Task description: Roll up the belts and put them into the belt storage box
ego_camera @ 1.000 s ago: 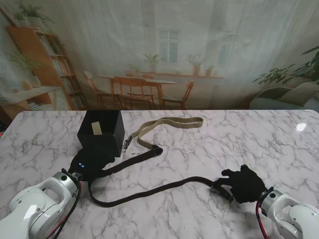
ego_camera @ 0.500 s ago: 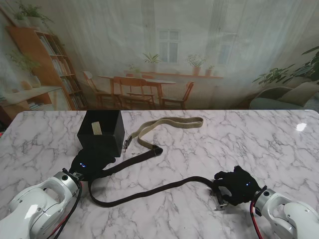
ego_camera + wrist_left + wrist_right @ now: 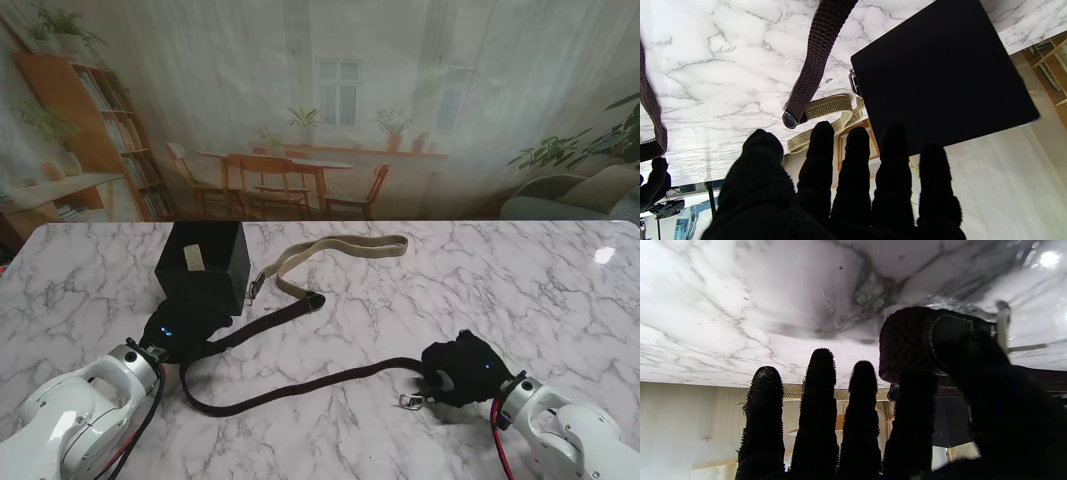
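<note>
Overhead view, left to right. The black storage box (image 3: pixel 203 268) stands at the far left of the marble surface (image 3: pixel 520 290), with the left hand (image 3: pixel 185 330) just on my side of it, fingers straight and spread, holding nothing. The dark belt (image 3: pixel 300 385) runs from that hand in a loop, its long axis stretching rightward to its buckle end (image 3: pixel 412 401), where thumb and forefinger of the right hand (image 3: pixel 462 370) are closing. The right hand is therefore the nearer to begin rolling, coiling leftward toward the box. A tan belt (image 3: pixel 340 250) lies farther from me, untouched.
</note>
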Motion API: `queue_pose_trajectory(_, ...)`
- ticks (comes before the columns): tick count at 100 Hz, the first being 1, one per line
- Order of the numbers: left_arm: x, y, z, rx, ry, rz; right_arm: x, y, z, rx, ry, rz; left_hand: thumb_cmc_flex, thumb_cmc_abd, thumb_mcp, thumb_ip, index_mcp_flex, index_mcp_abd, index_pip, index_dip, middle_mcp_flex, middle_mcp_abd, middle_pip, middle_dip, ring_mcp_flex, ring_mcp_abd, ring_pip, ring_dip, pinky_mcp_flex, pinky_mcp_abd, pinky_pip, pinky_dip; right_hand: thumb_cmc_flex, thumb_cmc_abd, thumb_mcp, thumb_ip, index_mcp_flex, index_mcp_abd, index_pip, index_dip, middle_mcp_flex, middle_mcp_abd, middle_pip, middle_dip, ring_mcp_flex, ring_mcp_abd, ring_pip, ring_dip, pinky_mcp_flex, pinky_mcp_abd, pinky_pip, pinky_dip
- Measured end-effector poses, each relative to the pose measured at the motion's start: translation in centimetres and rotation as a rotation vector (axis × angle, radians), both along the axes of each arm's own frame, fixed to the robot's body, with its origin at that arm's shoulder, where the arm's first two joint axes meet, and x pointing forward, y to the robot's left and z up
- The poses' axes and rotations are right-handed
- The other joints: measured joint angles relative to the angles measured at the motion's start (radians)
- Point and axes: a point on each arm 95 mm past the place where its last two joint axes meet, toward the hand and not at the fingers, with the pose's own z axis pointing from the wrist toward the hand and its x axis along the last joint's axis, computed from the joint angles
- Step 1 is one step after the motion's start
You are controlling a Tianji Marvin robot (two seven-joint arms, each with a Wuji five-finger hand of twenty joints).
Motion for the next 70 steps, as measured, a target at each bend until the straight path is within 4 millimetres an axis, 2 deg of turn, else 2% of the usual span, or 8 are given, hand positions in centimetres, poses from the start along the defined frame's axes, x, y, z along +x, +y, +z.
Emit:
queue_pose_trajectory(9, 0.0, 0.0, 0.0, 0.0, 0.0, 0.0, 0.1, 0.2, -0.3, 0.019, 0.004, -0.001, 0.0, 0.0, 0.0, 0.0, 0.0, 0.0, 0.0, -0.001, 0.0, 0.0, 0.0, 0.0, 0.0, 0.0, 0.0, 0.0, 0.0, 0.0, 0.0, 0.0, 0.0, 0.0, 0.013, 0.0, 0.001, 0.01, 0.02, 0.007, 0.134, 0.006, 0.005, -0.004, 0.05, 0.0, 0.0, 0.0, 0.023, 0.0, 0.002, 0.0)
queue_pose_trajectory(22, 0.0, 0.0, 0.0, 0.0, 0.001, 0.0, 0.2, 0.5, -0.6, 0.065, 0.009, -0.013, 0.0, 0.0, 0.0, 0.0, 0.0, 0.0, 0.0, -0.001, 0.0, 0.0, 0.0, 0.0, 0.0, 0.0, 0.0, 0.0, 0.0, 0.0, 0.0, 0.0, 0.0, 0.0, 0.015, 0.0, 0.0, 0.01, 0.038, 0.093, 0.293, 0.024, 0.018, 0.05, 0.138, -0.027, -0.002, 0.004, 0.055, 0.0, 0.025, 0.0)
queue_pose_trajectory(38, 0.0, 0.0, 0.0, -0.003, -0.004, -0.001, 0.2, 0.8, -0.6, 0.073, 0.006, -0.013, 0.0, 0.001, 0.0, 0.0, 0.0, 0.002, 0.0, -0.003, 0.0, 0.0, 0.0, 0.0, 0.0, 0.0, 0.0, 0.0, 0.0, 0.0, 0.0, 0.0, 0.002, 0.0, 0.026, 0.0, -0.03, 0.021, 0.053, 0.128, 0.414, 0.049, 0.116, 0.152, 0.236, -0.04, 0.064, 0.052, 0.107, -0.001, 0.083, 0.0)
queue_pose_trajectory(49, 0.0, 0.0, 0.0, -0.01, -0.011, -0.004, 0.2, 1.0, -0.7, 0.09, -0.009, -0.016, 0.0, 0.002, 0.0, 0.0, 0.0, 0.006, -0.001, -0.004, 0.0, 0.0, 0.0, 0.0, 0.0, 0.0, 0.0, 0.0, 0.0, 0.0, 0.0, 0.0, 0.03, 0.0, 0.047, 0.0, -0.072, 0.08, 0.066, 0.128, 0.475, 0.05, 0.195, 0.207, 0.296, -0.04, 0.119, 0.085, 0.145, -0.014, 0.125, 0.0)
queue_pose_trajectory(56, 0.0, 0.0, 0.0, -0.012, -0.014, -0.005, 0.2, 1.0, -0.8, 0.099, -0.021, -0.019, 0.0, 0.002, 0.0, 0.0, 0.0, 0.006, -0.002, -0.004, 0.0, 0.0, 0.0, 0.0, 0.0, 0.0, 0.0, 0.0, 0.0, 0.0, 0.0, 0.0, 0.053, 0.0, 0.06, -0.003, -0.096, 0.129, 0.064, 0.087, 0.513, 0.05, 0.237, 0.222, 0.337, -0.042, 0.172, 0.107, 0.173, -0.028, 0.143, 0.0)
queue_pose_trajectory(61, 0.0, 0.0, -0.1, -0.013, -0.015, -0.005, 0.3, 1.0, -0.8, 0.108, -0.036, -0.018, 0.0, 0.002, 0.0, 0.0, 0.0, 0.006, -0.002, -0.004, 0.0, 0.0, 0.0, 0.0, 0.0, 0.0, 0.0, 0.0, 0.0, 0.0, 0.0, 0.0, 0.069, 0.0, 0.064, -0.004, -0.145, 0.153, 0.045, 0.027, 0.533, 0.048, 0.255, 0.227, 0.361, -0.042, 0.188, 0.114, 0.188, -0.031, 0.154, 0.0)
queue_pose_trajectory(68, 0.0, 0.1, -0.1, -0.014, -0.015, -0.005, 0.3, 1.0, -0.9, 0.113, -0.049, -0.016, 0.0, 0.002, 0.0, 0.0, 0.0, 0.007, -0.002, -0.004, 0.0, 0.0, 0.0, 0.0, 0.0, 0.0, 0.0, 0.0, 0.0, 0.0, 0.0, 0.0, 0.072, 0.0, 0.09, 0.0, -0.183, 0.195, -0.073, -0.038, 0.548, 0.048, 0.274, 0.227, 0.383, -0.042, 0.192, 0.125, 0.199, -0.04, 0.165, 0.0)
queue_pose_trajectory(70, 0.0, 0.1, -0.1, -0.014, -0.015, -0.005, 0.4, 1.0, -0.9, 0.113, -0.05, -0.016, 0.0, 0.002, 0.0, 0.0, 0.0, 0.007, -0.002, -0.007, 0.0, 0.0, 0.0, 0.0, 0.0, 0.0, 0.0, 0.0, 0.0, 0.0, 0.0, 0.0, 0.072, 0.004, 0.107, 0.029, -0.205, 0.209, -0.138, -0.038, 0.549, 0.048, 0.278, 0.227, 0.385, -0.042, 0.195, 0.127, 0.205, -0.041, 0.167, 0.0)
